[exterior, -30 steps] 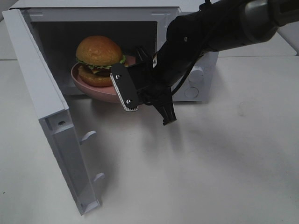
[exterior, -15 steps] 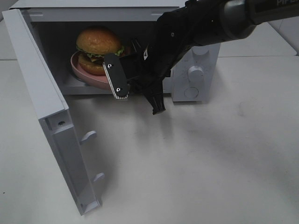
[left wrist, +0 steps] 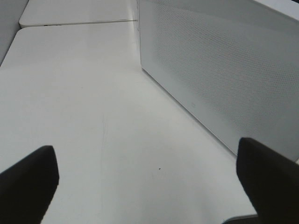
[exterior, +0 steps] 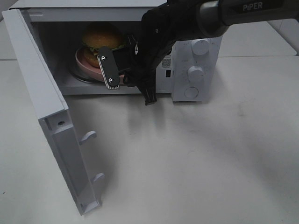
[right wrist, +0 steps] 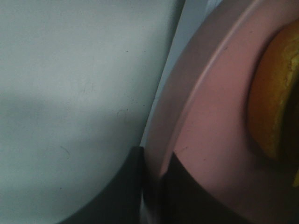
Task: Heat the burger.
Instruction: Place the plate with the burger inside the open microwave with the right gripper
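"PiPER" in white letters on the right arm (exterior: 254, 6), read only in the high view. Microwave (exterior: 187, 28) has a small black-and-white label (exterior: 166, 63) on the control panel, too small to read, and three knobs (exterior: 195, 72) beside it. Door (exterior: 44, 107) is swung wide open.

Burger (exterior: 100, 35) sits on a pink plate (exterior: 86, 63) inside the microwave cavity, partly behind the arm; can't tell if the plate rests on the floor.

Right wrist view shows what the high view hides: right gripper (right wrist: 152, 186) clamped on the plate rim, orange bun at the frame edge.

Left wrist view: left gripper (left wrist: 149, 186) spread wide, nothing between the fingers, over a white table (left wrist: 70, 116) near a white dotted panel (left wrist: 224, 70).
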Controlling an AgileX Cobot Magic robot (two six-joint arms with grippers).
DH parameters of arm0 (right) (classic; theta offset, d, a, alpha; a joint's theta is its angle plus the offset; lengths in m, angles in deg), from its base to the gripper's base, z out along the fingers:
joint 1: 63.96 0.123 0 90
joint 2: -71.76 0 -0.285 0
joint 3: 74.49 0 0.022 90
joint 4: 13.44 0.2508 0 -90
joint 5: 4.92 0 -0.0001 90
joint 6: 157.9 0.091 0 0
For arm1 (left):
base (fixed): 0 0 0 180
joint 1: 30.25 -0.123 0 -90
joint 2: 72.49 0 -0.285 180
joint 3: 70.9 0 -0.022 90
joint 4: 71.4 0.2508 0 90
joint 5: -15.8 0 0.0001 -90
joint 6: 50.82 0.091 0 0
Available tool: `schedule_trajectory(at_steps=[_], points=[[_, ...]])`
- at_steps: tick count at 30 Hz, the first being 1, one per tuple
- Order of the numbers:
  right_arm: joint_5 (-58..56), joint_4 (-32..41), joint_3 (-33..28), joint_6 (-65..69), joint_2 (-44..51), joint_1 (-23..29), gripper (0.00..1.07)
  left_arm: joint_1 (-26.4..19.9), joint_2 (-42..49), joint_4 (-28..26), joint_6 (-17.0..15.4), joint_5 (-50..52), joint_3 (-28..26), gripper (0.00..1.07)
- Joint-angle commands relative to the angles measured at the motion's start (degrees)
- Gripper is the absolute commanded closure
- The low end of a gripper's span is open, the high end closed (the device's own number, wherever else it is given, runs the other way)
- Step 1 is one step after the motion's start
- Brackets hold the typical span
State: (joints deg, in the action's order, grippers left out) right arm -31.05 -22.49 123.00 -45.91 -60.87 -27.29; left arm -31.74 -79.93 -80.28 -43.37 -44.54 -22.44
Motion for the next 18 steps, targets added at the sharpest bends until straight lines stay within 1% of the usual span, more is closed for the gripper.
schedule_trajectory(at_steps=[1, 8, 12, 18], points=[[1.72, -2.18, 2.86, 2.58, -0.52, -0.46, 1.07, -0.06, 1.38, -0.06, -0.17, 0.80, 0.23, 0.09], [-0.23, -4.07, 7.05, 2.58, -3.44, -0.46, 1.07, -0.06, 1.38, -0.06, -0.17, 0.80, 0.23, 0.09], [0.06, -4.18, 7.45, 1.89, -3.95, -0.46, 1.07, -0.06, 1.38, -0.06, -0.17, 0.80, 0.23, 0.09], [0.46, -4.18, 7.45, -4.30, -4.64, -0.46, 1.05, -0.06, 1.38, -0.06, -0.17, 0.80, 0.23, 0.09]])
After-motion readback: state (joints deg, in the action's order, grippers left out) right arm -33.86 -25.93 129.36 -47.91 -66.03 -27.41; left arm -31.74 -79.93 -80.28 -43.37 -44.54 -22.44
